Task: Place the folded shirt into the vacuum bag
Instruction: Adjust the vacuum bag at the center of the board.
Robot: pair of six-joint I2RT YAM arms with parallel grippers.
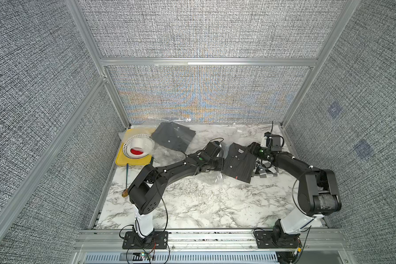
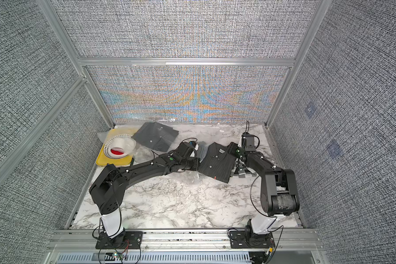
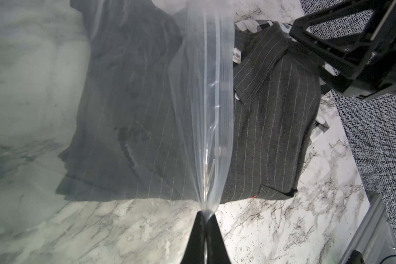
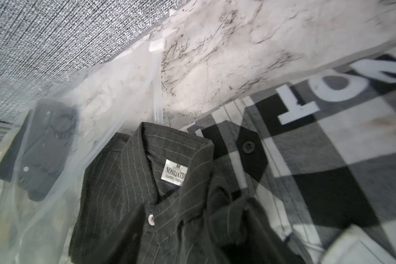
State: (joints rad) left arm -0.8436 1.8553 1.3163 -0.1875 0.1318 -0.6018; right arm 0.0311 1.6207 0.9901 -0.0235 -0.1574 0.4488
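The folded shirt (image 1: 238, 162) is dark grey with pinstripes and lies at the table's middle. The vacuum bag (image 1: 167, 157) is clear plastic reaching from the back left to the shirt. In the left wrist view my left gripper (image 3: 205, 217) is shut on the bag's edge (image 3: 204, 91), holding it up over the shirt (image 3: 272, 125). The shirt's left half shows through the plastic. My right gripper (image 1: 253, 148) is at the collar. In the right wrist view its fingers appear as dark blurs wide apart, open (image 4: 194, 210), around bunched fabric by the shirt (image 4: 114, 182).
A black folded shirt (image 1: 173, 137) lies inside the bag at the back left. A checked shirt (image 1: 263, 171) sits under the pinstriped one's right side. A yellow tray (image 1: 124, 160) holds a white basket (image 1: 138, 146). A long-handled utensil (image 1: 126, 180) lies by the left edge.
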